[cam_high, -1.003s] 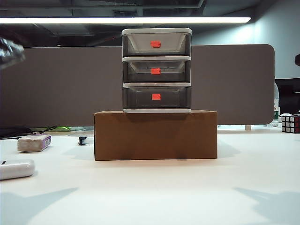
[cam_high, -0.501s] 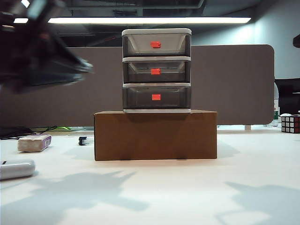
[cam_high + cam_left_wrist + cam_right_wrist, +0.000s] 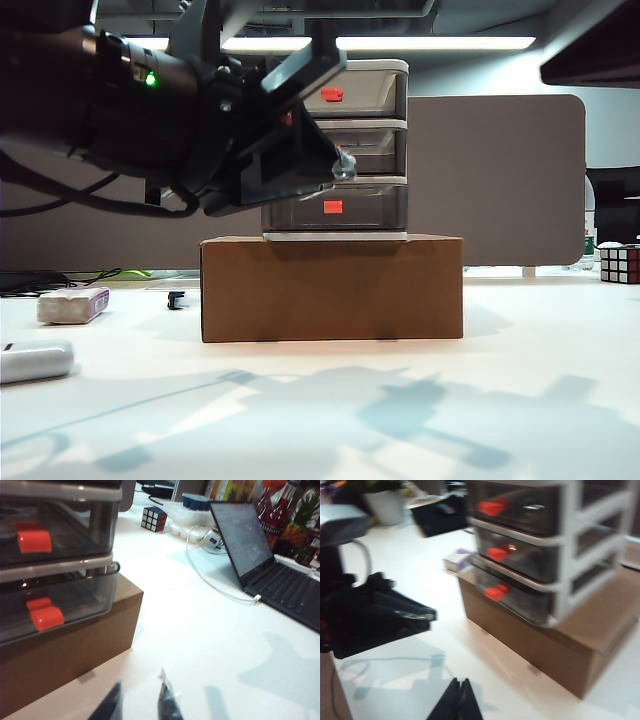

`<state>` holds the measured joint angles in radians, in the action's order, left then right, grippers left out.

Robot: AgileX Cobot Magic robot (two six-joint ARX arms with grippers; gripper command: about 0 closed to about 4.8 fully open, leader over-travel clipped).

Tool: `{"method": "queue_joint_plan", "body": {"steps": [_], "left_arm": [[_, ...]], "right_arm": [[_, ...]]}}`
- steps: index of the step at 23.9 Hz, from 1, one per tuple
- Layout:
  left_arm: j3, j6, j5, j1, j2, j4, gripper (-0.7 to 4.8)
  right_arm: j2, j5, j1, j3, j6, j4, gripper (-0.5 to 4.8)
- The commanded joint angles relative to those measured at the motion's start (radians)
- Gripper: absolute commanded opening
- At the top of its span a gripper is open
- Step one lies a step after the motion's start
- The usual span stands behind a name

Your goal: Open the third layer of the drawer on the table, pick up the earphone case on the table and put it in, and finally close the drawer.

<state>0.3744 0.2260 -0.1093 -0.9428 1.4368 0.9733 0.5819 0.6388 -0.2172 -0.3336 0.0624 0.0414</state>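
Risk: left gripper (image 3: 141, 705), fingers slightly apart and empty, hangs in front of the drawer (image 3: 335, 150) (perched on the cardboard box (image 3: 332, 288)), so a pull on the third layer (image 3: 335, 206) could drag the unit off. Right gripper (image 3: 459, 700), fingers together, hangs near the box. Earphone case (image 3: 35, 360) sits far left of the box, cut off by the frame; wrist views blurry.

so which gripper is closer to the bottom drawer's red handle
Left. The left gripper hangs just in front of the drawer unit, slightly above the handle of the third layer. The right gripper, jaws together, looks nearer the camera, toward the right.
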Motion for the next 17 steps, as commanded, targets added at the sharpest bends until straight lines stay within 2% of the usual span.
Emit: {"method": "queue_joint_plan", "body": {"steps": [1,4,5,8,17], "left_arm": [[0.026,-0.008,-0.097,-0.015,0.026,0.008,0.78],[0.058,-0.073,-0.338,-0.070,0.082,0.016,0.79],[0.068,-0.085,-0.384,-0.082,0.094,0.021,0.79],[0.102,-0.092,-0.454,-0.108,0.138,0.043,0.80],[0.227,-0.104,-0.636,-0.116,0.301,0.098,0.90]], "right_arm": [[0.061,0.000,-0.030,-0.007,0.016,0.092,-0.05],[0.123,-0.011,-0.049,-0.013,0.012,0.140,-0.05],[0.143,-0.013,-0.058,-0.021,0.013,0.143,-0.05],[0.201,-0.042,-0.076,-0.055,0.013,0.144,-0.05],[0.326,-0.034,-0.079,-0.120,0.018,0.165,-0.05]]}}
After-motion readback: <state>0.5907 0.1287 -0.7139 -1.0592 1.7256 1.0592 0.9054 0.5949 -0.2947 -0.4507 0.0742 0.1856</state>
